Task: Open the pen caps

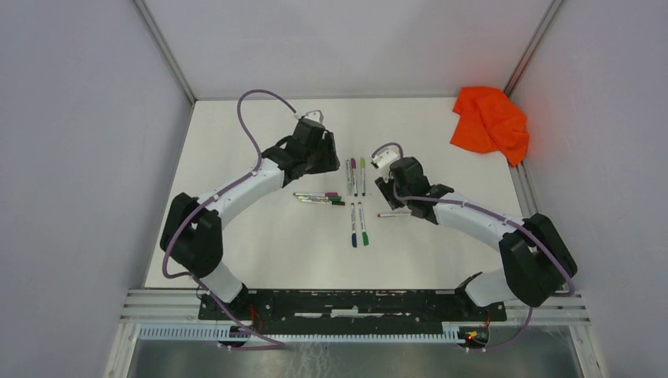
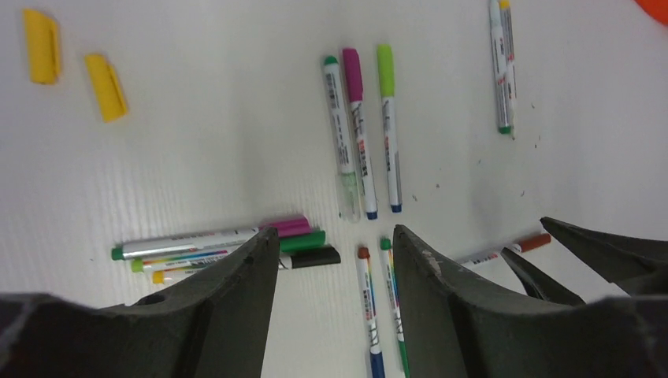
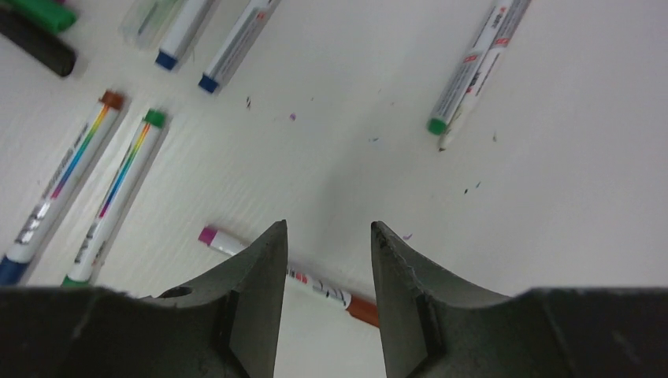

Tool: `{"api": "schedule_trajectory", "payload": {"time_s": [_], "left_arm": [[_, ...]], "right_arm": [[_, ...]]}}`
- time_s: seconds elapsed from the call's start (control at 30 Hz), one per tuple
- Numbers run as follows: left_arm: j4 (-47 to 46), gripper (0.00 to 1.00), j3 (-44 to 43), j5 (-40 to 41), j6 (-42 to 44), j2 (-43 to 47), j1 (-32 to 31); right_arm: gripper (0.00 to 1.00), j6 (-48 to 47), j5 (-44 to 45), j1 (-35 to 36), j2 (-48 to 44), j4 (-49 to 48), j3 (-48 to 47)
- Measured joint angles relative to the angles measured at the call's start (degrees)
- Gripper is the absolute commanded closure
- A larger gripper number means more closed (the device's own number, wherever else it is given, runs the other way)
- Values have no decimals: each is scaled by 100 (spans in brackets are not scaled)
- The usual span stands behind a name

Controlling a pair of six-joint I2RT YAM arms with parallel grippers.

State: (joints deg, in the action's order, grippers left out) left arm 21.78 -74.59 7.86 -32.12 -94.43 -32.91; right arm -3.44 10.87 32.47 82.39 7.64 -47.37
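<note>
Seemingly detached, two stubby yellow pen caps (image 2: 41, 46) lie upper left in the left wrist view; left gripper (image 2: 335, 235) and right gripper (image 3: 328, 228) both gape, empty.

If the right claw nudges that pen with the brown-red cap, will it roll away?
Probably: the pen is a thin round barrel lying flat on the smooth table, so a sideways push likely rolls it. It looks stiff and light, so the open right claw should lift it easily.
</note>
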Motion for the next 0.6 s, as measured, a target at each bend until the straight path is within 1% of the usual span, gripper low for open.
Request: {"api": "schedule_trajectory", "payload": {"time_s": [0.17, 0.3, 0.47, 0.6], "left_arm": [[-376, 38, 953, -232, -221, 573, -378], [-610, 38, 1349, -251, -367, 1025, -494], [-826, 38, 1572, -249, -466, 1563, -544], [-914, 37, 1582, -247, -560, 1722, -549]], "right_arm": [[50, -407, -133, 280, -348, 94, 625], [50, -570, -173, 409, -358, 114, 669], [50, -743, -184, 660, -195, 122, 669], [50, -833, -210, 726, -15, 190, 669]]}}
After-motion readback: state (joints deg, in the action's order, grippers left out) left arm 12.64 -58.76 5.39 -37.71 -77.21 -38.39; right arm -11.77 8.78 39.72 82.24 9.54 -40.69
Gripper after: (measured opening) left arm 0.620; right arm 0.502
